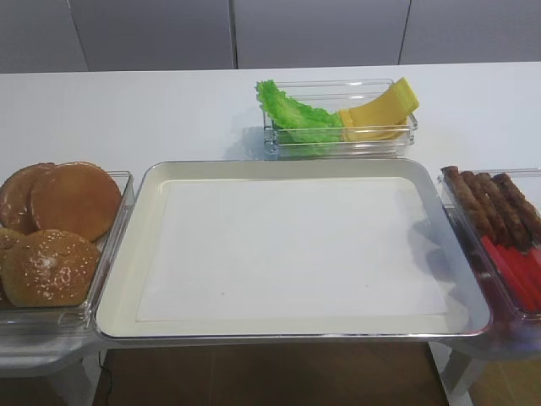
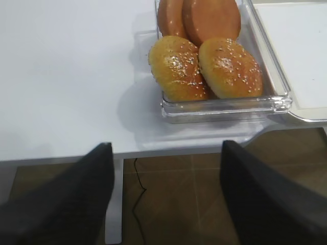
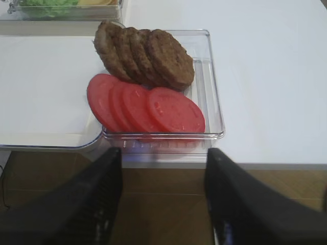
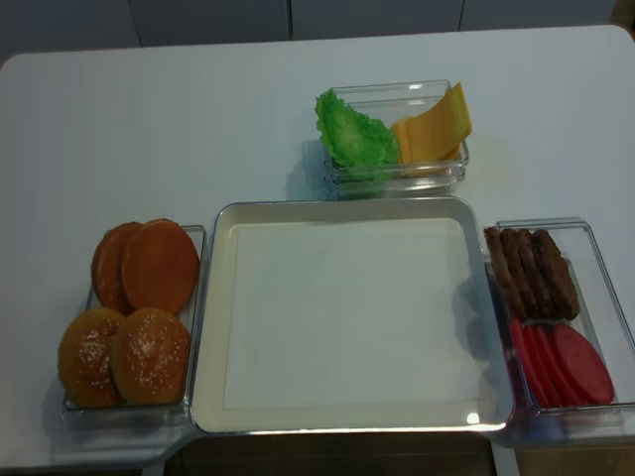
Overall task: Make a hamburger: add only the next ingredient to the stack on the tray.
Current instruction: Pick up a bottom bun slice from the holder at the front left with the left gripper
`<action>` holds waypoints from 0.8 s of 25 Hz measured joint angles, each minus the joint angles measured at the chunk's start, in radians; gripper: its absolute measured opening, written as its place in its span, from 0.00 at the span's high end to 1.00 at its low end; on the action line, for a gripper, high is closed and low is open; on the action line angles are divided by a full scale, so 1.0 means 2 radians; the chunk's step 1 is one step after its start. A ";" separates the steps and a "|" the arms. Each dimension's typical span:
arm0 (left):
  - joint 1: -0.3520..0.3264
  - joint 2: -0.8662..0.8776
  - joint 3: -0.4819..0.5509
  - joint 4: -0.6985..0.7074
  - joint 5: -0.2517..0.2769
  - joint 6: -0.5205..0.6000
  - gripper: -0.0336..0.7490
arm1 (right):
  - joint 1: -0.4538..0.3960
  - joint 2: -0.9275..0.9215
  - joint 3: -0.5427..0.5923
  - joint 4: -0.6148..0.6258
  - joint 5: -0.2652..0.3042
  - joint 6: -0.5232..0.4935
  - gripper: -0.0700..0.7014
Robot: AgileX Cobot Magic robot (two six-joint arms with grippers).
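Neither arm shows in either exterior high view. Left gripper (image 2: 166, 196): two dark fingers fill the lower left and lower right of the left wrist frame, jaws spread wide, nothing between them. Right gripper (image 3: 163, 196): same layout along the bottom edge of the right wrist frame, jaws apart, holding nothing.

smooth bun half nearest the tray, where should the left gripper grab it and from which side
Probably by the upper rim of the front smooth bun half, coming down from above. It stands tilted on edge, leaning on the second one behind it, with bin wall close on the tray side and sesame buns below. The open left gripper could straddle its thin edge.
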 joint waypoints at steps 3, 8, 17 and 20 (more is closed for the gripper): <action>0.000 0.000 0.000 0.000 0.000 0.000 0.34 | 0.000 0.000 0.000 0.000 0.000 0.000 0.39; 0.000 0.000 0.000 0.000 0.000 0.000 0.34 | 0.000 0.000 0.000 0.000 0.000 0.000 0.40; 0.000 0.000 -0.007 -0.017 -0.008 0.000 0.36 | 0.000 0.000 0.000 0.000 0.000 0.000 0.41; 0.000 0.021 -0.017 -0.036 -0.014 0.000 0.37 | 0.000 0.000 0.000 0.000 0.000 0.000 0.42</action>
